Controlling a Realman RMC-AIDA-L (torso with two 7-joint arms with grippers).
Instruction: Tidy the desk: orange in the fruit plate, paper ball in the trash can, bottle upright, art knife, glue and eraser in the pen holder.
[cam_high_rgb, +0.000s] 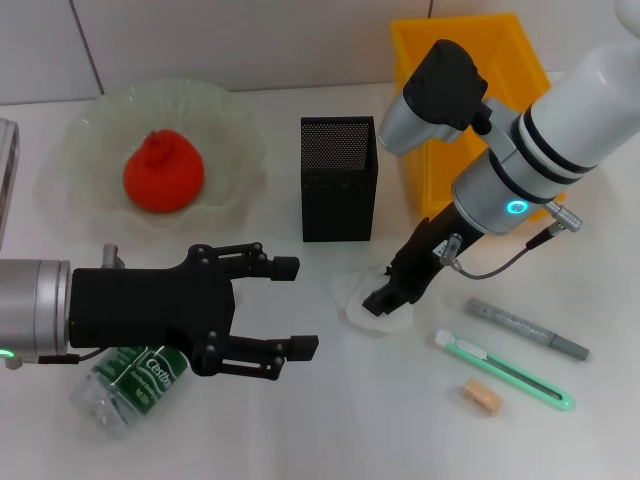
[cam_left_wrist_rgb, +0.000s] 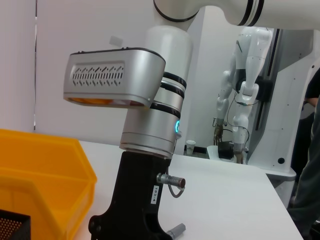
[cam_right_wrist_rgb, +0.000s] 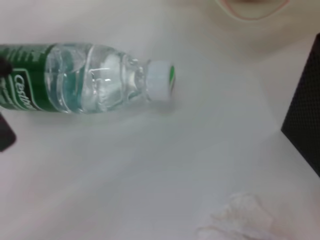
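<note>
Head view, lower left of the frame: the left pincer (cam_high_rgb: 290, 308) hangs wide open and empty above the water bottle (cam_high_rgb: 128, 383), which lies on its side on the surface. At centre, the right pincer (cam_high_rgb: 383, 300) reaches the paper ball (cam_high_rgb: 368, 299); whether it grips, I cannot tell. Left pincer is nearer.

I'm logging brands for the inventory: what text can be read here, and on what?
"Cestbon", white on the green label of the lying bottle, partly hidden in the head view.
A small white tag on the right arm's black mount: too small to read.
Nothing else readable.
</note>
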